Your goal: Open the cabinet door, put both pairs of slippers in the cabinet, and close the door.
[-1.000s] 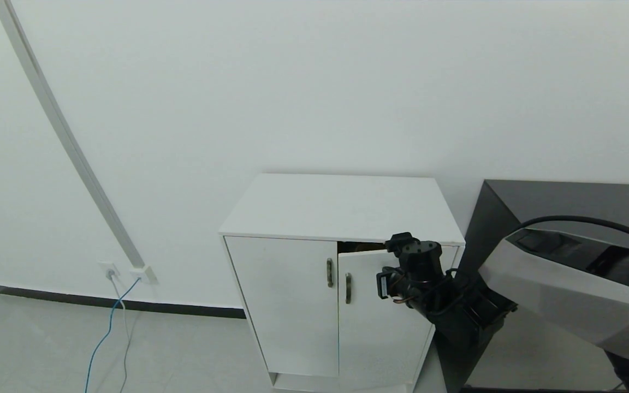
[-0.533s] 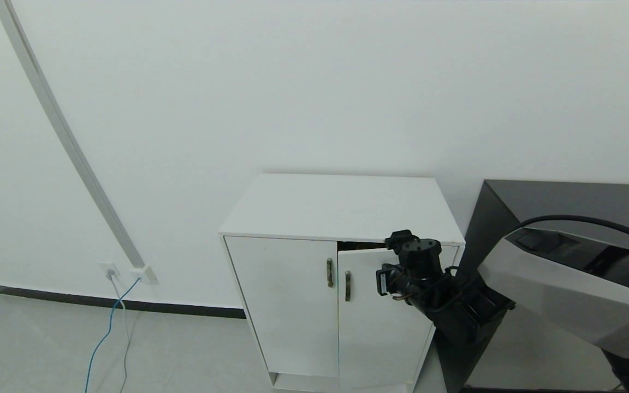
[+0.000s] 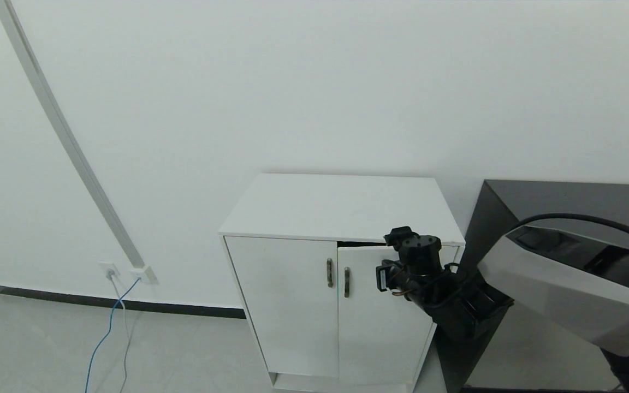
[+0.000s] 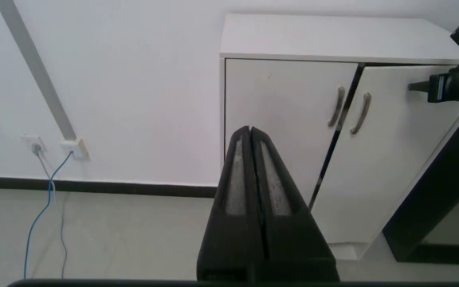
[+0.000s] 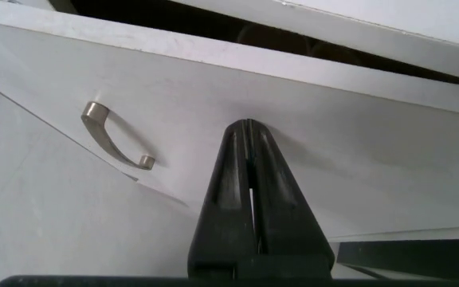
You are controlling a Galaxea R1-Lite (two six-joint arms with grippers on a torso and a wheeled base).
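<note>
The right gripper [image 5: 249, 129], fingers pressed together and holding nothing, meets the face of the right door [image 3: 383, 327] of the white cabinet [image 3: 342, 204], beside the curved metal handle [image 5: 116, 135]. The right door stands slightly ajar, with a dark gap along its top edge, while the left door [image 3: 287, 305] sits flush. The left gripper [image 4: 250, 135], likewise clamped on nothing, hangs well back, facing the cabinet front

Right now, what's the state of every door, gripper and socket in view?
left door: shut.
right door: ajar, dark gap along its top edge.
left gripper: shut, empty, clear of both doors.
right gripper: shut, empty, tips at the right door's front.
wall socket: cable plugged in.
</note>
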